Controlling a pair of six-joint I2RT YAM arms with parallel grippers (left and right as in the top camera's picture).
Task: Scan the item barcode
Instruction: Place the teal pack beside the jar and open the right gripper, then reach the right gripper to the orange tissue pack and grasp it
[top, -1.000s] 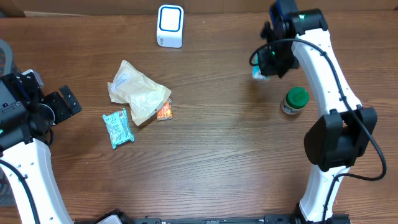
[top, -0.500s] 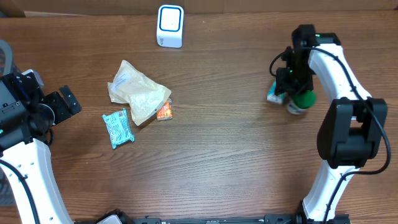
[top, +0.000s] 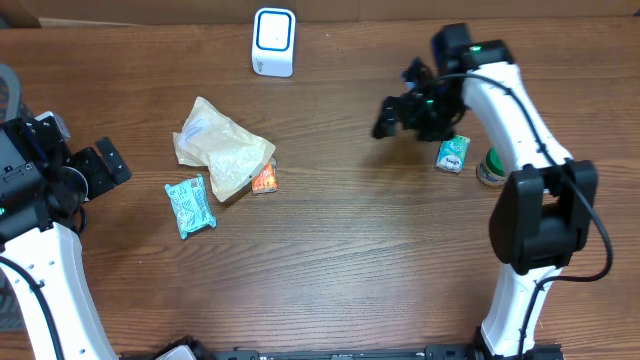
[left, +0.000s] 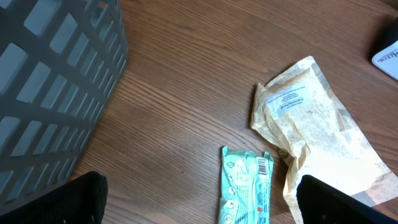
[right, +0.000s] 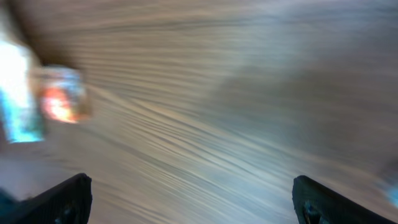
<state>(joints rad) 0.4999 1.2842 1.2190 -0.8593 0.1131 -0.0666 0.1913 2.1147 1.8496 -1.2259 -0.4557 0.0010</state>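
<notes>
No brand name can be read anywhere. The tan pouch (top: 222, 148) carries a white label whose print is too fine to read. The long teal wrapper (left: 244, 186) beside it, toward the desk's left edge, shows a barcode and a round mark. The white scanner (top: 273, 40) stands at the far edge of the desk (top: 340, 250), its front bearing small lettering.

The small teal packet (top: 452, 154) lies flat near the right edge, just beside a green-lidded jar (top: 489, 166). It is pale teal with darker printing that is too small to make out. The jar is partly hidden behind the right arm.

The right gripper (top: 397, 105) hovers to the left of that packet, its jaws spread and empty. The left gripper (top: 100, 165) sits at the left edge, also spread wide and holding nothing, next to a grey basket (left: 56, 93) cut off by the frame.

A small orange sachet (top: 264, 180) peeks from under the pouch. The right wrist view is smeared, giving only orange and teal blurs.
</notes>
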